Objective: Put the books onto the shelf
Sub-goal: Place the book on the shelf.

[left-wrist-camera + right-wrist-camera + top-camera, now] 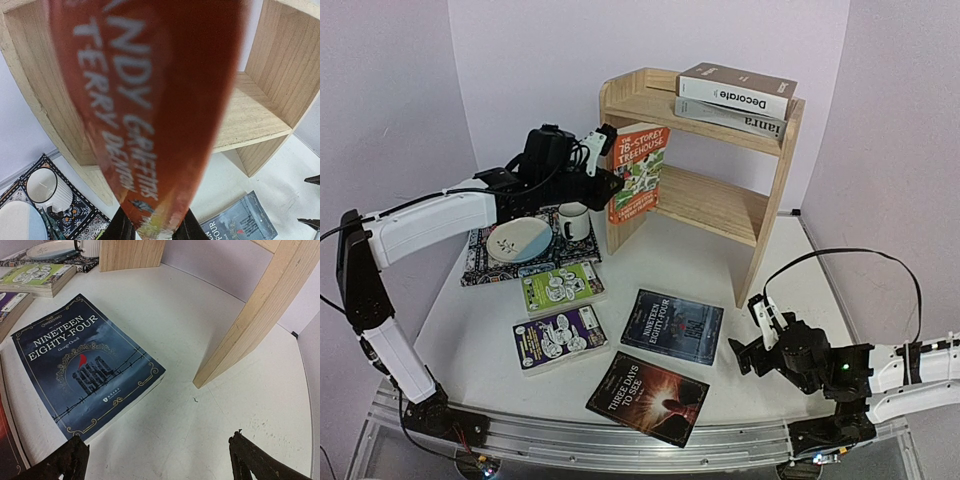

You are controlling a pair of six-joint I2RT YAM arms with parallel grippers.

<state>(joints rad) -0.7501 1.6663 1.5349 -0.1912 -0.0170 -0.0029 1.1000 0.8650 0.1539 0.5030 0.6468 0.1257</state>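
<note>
Top external: left gripper (pixel 603 148), nearly shut, pinches orange cartoon paperback (pixel 640 175) at pale pine shelf (pixel 720 205)'s nine o'clock; next, slide it in.

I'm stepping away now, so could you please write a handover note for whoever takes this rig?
Left gripper: shut on the orange cartoon paperback, upright at the left front of the light pine shelf.
Right gripper: open, empty, beside the dark blue "Nineteen Eighty-Four" paperback.
Done: thick brown "Decorate" book on grey "ianra" book, atop the shelf.
Left: the orange one, plus the green cartoon paperback, purple cartoon paperback, the blue one and dark "Three Days to See" book, flat on the table.
</note>
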